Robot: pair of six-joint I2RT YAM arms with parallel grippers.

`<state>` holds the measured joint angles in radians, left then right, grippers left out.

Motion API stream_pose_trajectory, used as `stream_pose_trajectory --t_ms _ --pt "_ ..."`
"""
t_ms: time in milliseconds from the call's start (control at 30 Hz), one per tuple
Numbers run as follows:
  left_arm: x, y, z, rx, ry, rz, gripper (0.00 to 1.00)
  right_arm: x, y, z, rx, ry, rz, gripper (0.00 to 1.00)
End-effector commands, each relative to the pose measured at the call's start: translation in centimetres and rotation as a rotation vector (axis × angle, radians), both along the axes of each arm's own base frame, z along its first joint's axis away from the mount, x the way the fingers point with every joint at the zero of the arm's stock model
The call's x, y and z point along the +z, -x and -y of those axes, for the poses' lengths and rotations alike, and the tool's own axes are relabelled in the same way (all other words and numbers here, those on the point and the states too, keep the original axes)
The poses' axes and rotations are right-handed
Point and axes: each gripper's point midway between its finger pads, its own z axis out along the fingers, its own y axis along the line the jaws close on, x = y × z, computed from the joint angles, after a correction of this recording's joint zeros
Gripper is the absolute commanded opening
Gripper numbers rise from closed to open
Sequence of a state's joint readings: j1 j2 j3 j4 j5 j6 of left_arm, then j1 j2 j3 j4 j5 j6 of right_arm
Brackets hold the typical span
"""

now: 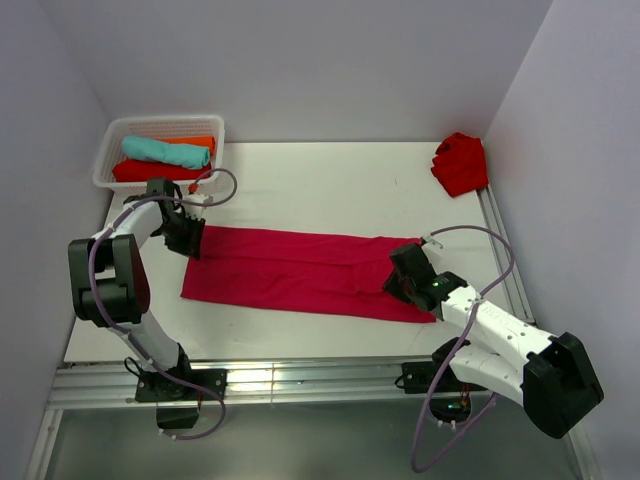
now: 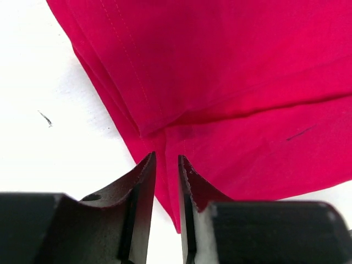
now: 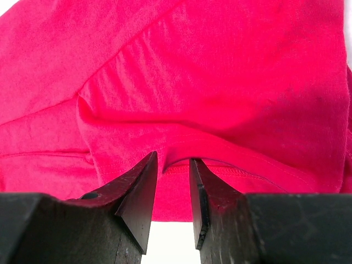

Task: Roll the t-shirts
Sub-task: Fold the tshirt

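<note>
A pinkish-crimson t-shirt (image 1: pixel 300 272) lies on the white table, folded into a long flat strip running left to right. My left gripper (image 1: pixel 190 238) is at the strip's far left corner. In the left wrist view its jaws (image 2: pixel 166 160) stand a narrow gap apart over the corner of the cloth (image 2: pixel 231 82), with nothing pinched between them. My right gripper (image 1: pixel 405 281) is at the strip's right end. In the right wrist view its jaws (image 3: pixel 173 160) are slightly apart at a raised folded hem of the shirt (image 3: pixel 209 82).
A white basket (image 1: pixel 108 152) at the back left holds rolled teal (image 1: pixel 165 150), orange (image 1: pixel 200 142) and red (image 1: pixel 150 172) shirts. A crumpled scarlet shirt (image 1: pixel 460 162) lies at the back right. Walls close in the table on three sides.
</note>
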<state>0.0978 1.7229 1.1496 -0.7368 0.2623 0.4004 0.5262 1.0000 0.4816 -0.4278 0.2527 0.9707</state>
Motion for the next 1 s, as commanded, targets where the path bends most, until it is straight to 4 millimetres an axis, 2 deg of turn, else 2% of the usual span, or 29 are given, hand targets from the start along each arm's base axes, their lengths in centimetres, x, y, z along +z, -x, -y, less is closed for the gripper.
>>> stream_pose_trajectory --t_ms 0,300,500,833,967 --pt "0.0 -0.6 0.6 0.000 0.033 0.025 0.28 0.0 -0.5 0.1 -0.001 0.006 0.020 0.37" --pt "-1.3 -0.6 0.8 -0.002 0.030 0.008 0.36 -0.1 -0.5 0.2 -0.003 0.005 0.017 0.37" --pt "-1.8 -0.6 1.2 -0.007 0.031 0.001 0.35 -0.2 -0.4 0.4 -0.004 0.007 0.015 0.37" --pt "-1.9 -0.4 1.8 -0.017 0.034 -0.004 0.23 -0.3 -0.3 0.5 -0.005 0.007 0.013 0.37" --pt "-1.6 -0.4 1.5 -0.016 0.020 0.005 0.11 -0.3 -0.4 0.4 -0.003 0.004 0.016 0.37"
